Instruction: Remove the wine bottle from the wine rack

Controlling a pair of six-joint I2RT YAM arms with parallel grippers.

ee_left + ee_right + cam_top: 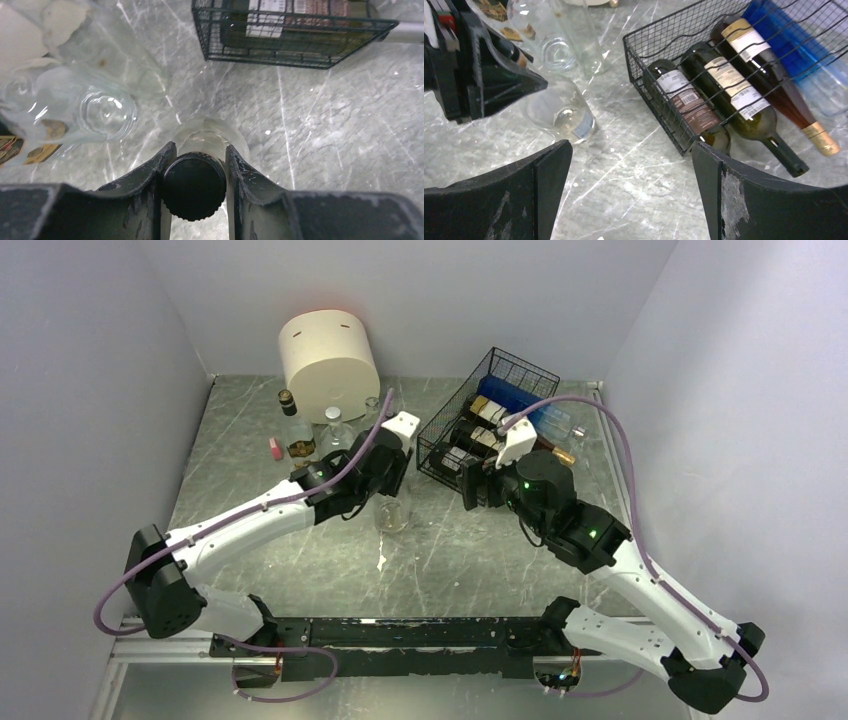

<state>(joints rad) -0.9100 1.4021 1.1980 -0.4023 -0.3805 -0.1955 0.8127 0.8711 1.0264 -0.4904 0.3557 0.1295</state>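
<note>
While the left tool (199, 155) clenches the black cap of a clear wine bottle (559, 115) standing upright on the worktop (450, 560) | wine rack (525, 375) at its 1 o'clock, dark bottles (724, 85) lying inside | right tool (631, 150) released, empty.

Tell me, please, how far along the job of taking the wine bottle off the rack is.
Looks done: a clear bottle is upright, outside the wine rack. In hand: the left pincer is shut on its black cap. Left: three dark wine bottles and a blue bottle lie in the rack; the right pincer is open, near the rack's end, holding nothing.
</note>
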